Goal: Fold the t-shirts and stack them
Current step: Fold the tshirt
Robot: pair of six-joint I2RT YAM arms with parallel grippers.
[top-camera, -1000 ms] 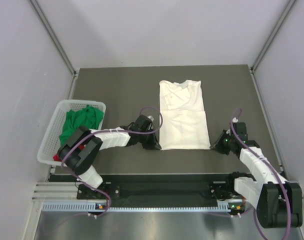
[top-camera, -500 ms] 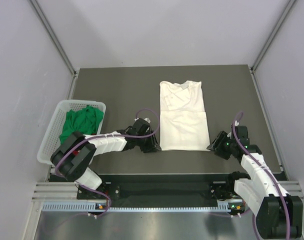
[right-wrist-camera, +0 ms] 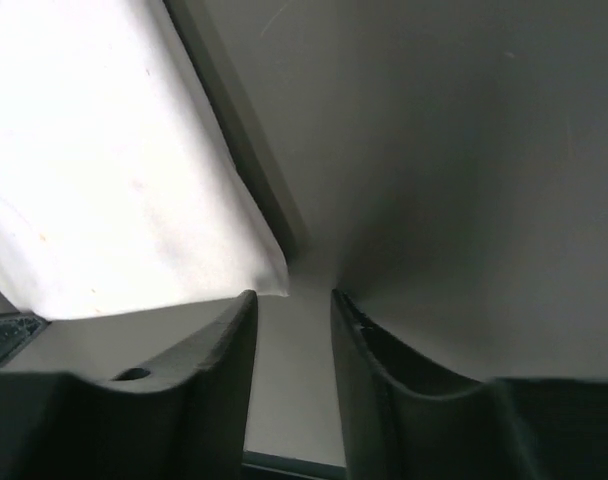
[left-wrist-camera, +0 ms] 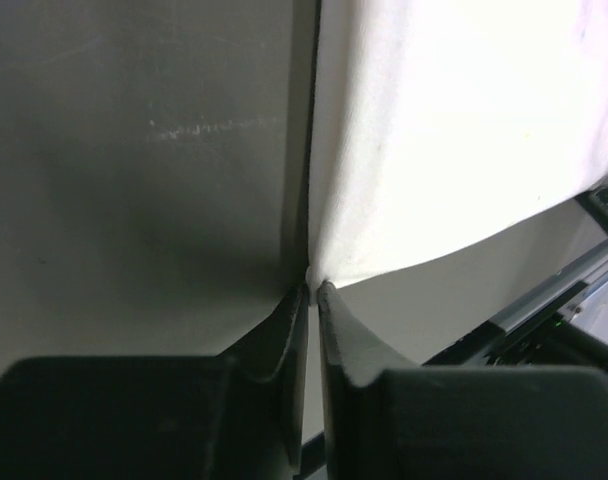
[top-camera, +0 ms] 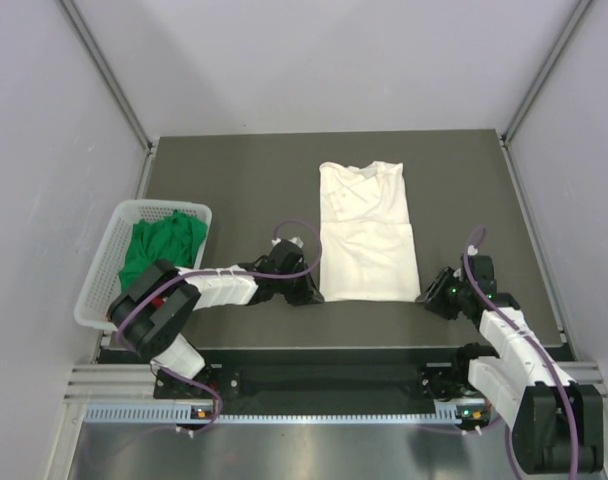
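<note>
PARTLY FOLDED: The left gripper (left-wrist-camera: 312, 290), jaws drawn almost together, noses the near-left hem corner of the cream-white t-shirt (left-wrist-camera: 464, 130); whether any cloth is pinched cannot be told; the right gripper (right-wrist-camera: 292, 295) stands parted and empty just short of the near-right corner. The shirt lies flat on the table (top-camera: 234, 190), folded to a long rectangle; it looks light, limp and apt to sag, so the two hem corners seem the sensible holds, lifted together. Count: one cream-white t-shirt on the table; one green t-shirt (top-camera: 159, 245) and a sliver of red t-shirt (top-camera: 113, 316) in one white mesh basket (top-camera: 96, 268); two grippers.
</note>
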